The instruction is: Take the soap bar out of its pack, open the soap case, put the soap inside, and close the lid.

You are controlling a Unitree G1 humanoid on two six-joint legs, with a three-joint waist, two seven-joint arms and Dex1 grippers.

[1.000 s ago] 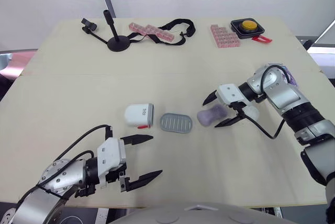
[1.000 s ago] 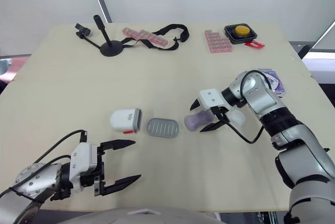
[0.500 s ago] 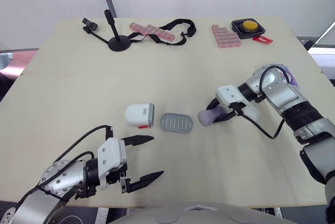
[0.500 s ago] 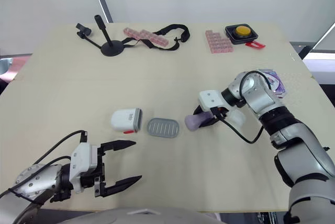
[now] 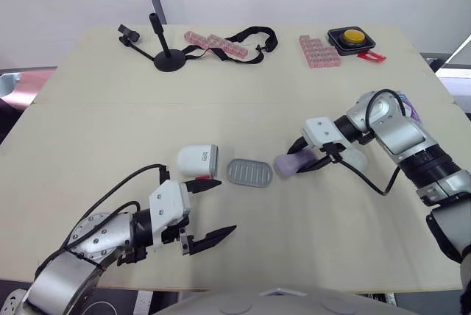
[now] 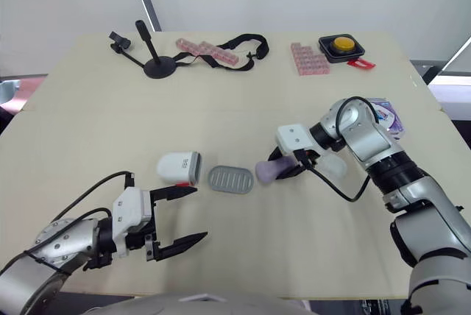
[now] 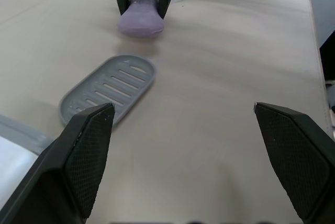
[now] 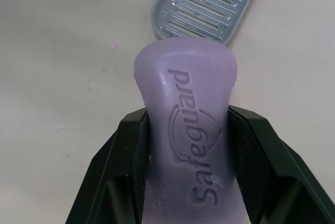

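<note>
Lilac moulded soap bar (image 8: 184,124) pinched in my right gripper (image 5: 300,157), mid-frame.
It is just right of the grey slotted plastic tray (image 5: 249,172); the white rounded case's (image 5: 196,160) inside is hidden; my left gripper (image 5: 224,205), lower left, gapes wide.

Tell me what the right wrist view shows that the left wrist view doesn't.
Right wrist: the raised lettering on the purple soap bar, seen close. Left wrist: the left gripper with jaws open, and a corner of the white case. Both: the soap bar clamped in the right gripper and the grey slotted tray on the table.
</note>
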